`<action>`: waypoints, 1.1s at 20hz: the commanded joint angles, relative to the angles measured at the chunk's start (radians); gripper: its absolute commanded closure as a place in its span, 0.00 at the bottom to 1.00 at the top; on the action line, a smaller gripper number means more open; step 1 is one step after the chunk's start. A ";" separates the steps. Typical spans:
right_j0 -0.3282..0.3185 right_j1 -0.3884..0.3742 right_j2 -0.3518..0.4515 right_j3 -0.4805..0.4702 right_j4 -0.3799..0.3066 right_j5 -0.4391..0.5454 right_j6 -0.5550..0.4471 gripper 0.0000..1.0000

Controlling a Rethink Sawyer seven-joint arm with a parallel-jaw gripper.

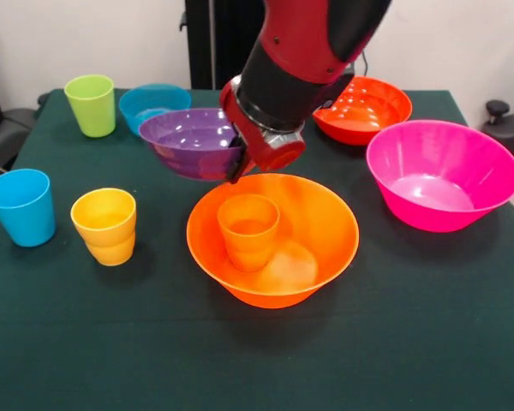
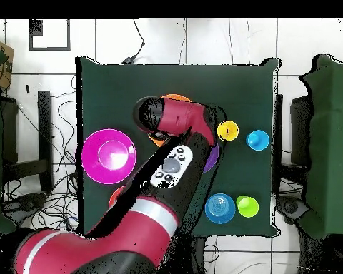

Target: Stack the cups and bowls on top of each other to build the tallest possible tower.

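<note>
With the orange cup [image 1: 248, 229] upright inside the wide orange bowl [image 1: 317, 218], the jaws grip a purple bowl [image 1: 193, 141] by its rim, aloft just beside it; other pieces wait on the counter [image 1: 394, 342].

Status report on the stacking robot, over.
Gripper shut on purple bowl, held tilted in the air. Small orange cup upright inside wide orange bowl. Arm above the cup.

No text, label, brand or number can be read anywhere.
</note>
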State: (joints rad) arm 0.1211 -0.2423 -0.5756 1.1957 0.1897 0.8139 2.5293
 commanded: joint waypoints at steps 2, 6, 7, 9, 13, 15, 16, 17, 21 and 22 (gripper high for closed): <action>0.077 -0.047 -0.031 -0.068 -0.123 0.058 -0.001 1.00; 0.067 -0.051 -0.004 -0.034 -0.090 0.076 0.030 1.00; 0.067 -0.051 0.000 -0.027 -0.085 0.072 0.033 1.00; 0.068 -0.050 0.006 -0.018 -0.080 0.067 0.038 1.00; 0.059 -0.053 0.021 -0.009 -0.071 0.065 0.041 1.00; 0.057 -0.054 0.025 -0.011 -0.070 0.067 0.039 1.00; 0.059 -0.056 0.024 -0.012 -0.071 0.069 0.039 1.00; 0.058 -0.058 0.028 -0.008 -0.068 0.070 0.040 1.00; 0.047 -0.064 0.057 0.004 -0.051 0.085 0.031 1.00; 0.044 -0.064 0.067 0.008 -0.047 0.087 0.028 1.00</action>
State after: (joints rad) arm 0.1911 -0.3115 -0.6307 1.1957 0.1469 0.8141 2.5293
